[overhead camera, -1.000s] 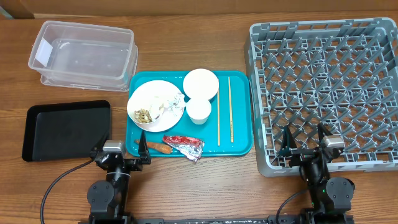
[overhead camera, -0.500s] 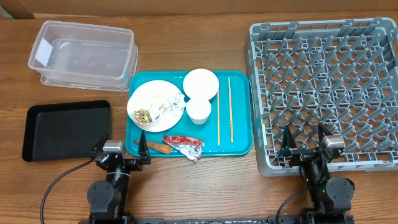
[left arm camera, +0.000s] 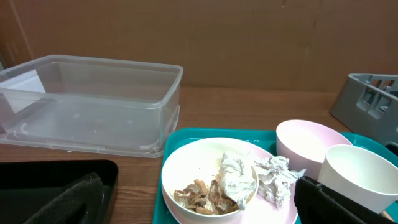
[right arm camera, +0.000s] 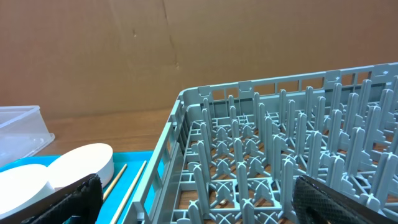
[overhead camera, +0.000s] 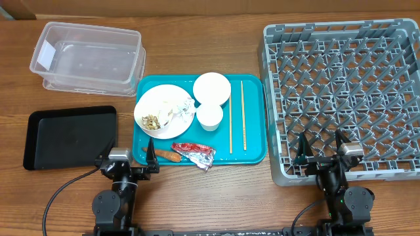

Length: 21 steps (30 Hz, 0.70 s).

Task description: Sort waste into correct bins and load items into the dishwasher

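On the teal tray (overhead camera: 254, 134) lie a white plate (overhead camera: 164, 111) with food scraps (overhead camera: 152, 121) and crumpled tissue (overhead camera: 181, 105), a white bowl (overhead camera: 211, 88), a small cup (overhead camera: 210, 117), two chopsticks (overhead camera: 230, 118), a carrot piece (overhead camera: 165, 155) and a red-and-silver foil wrapper (overhead camera: 194, 152). The clear tub (overhead camera: 85, 56) and the black tray (overhead camera: 69, 136) are at the left, and the grey dish rack (overhead camera: 344, 98) is at the right. My left gripper (overhead camera: 126, 157) is open and empty at the teal tray's front left corner. My right gripper (overhead camera: 320, 149) is open and empty at the rack's front edge.
The left wrist view shows scraps (left arm camera: 208, 196) and tissue (left arm camera: 239, 177) in a dish, with the tub (left arm camera: 93, 102) behind. The right wrist view shows rack pegs (right arm camera: 280, 155), the bowl (right arm camera: 81, 165) and a chopstick (right arm camera: 121, 177). Bare wood lies along the table's front.
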Each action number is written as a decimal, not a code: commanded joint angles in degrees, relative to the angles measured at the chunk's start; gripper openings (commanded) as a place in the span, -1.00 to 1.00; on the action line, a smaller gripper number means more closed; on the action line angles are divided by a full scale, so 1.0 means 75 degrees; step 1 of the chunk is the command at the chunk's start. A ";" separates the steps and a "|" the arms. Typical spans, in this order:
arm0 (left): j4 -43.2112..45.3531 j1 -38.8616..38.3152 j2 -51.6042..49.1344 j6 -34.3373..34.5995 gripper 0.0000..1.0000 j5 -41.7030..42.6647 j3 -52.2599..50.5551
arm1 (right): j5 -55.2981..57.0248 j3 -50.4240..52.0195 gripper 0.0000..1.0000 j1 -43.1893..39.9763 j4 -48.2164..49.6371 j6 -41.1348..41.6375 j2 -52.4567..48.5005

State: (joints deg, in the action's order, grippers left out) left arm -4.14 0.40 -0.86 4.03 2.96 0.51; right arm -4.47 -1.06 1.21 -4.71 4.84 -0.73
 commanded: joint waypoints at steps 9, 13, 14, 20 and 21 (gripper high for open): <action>-0.1035 -0.0003 0.0064 0.0574 1.00 -0.0085 0.0720 | 0.0402 -0.0734 1.00 0.0035 -0.0423 -0.0012 -0.0114; -0.1813 -0.0003 -0.0361 0.0577 1.00 -0.0087 0.1617 | 0.0475 -0.1737 1.00 0.0035 -0.1110 -0.0015 -0.0903; -0.1903 -0.0003 -0.0536 0.0577 1.00 -0.0105 0.1784 | 0.0475 -0.1973 1.00 0.0035 -0.1294 -0.0015 -0.1125; -0.2879 -0.0003 -0.3031 0.0577 0.99 -0.0219 0.3756 | 0.0472 -0.4275 1.00 0.0035 -0.3034 -0.0015 -0.3314; -0.3159 -0.0003 -0.3494 0.0577 1.00 -0.0216 0.4164 | 0.0466 -0.4625 1.00 0.0035 -0.3348 -0.0015 -0.3652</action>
State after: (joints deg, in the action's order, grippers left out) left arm -24.40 0.40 -18.04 7.55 1.96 22.92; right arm -1.45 -26.98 1.21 -25.26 4.84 -21.10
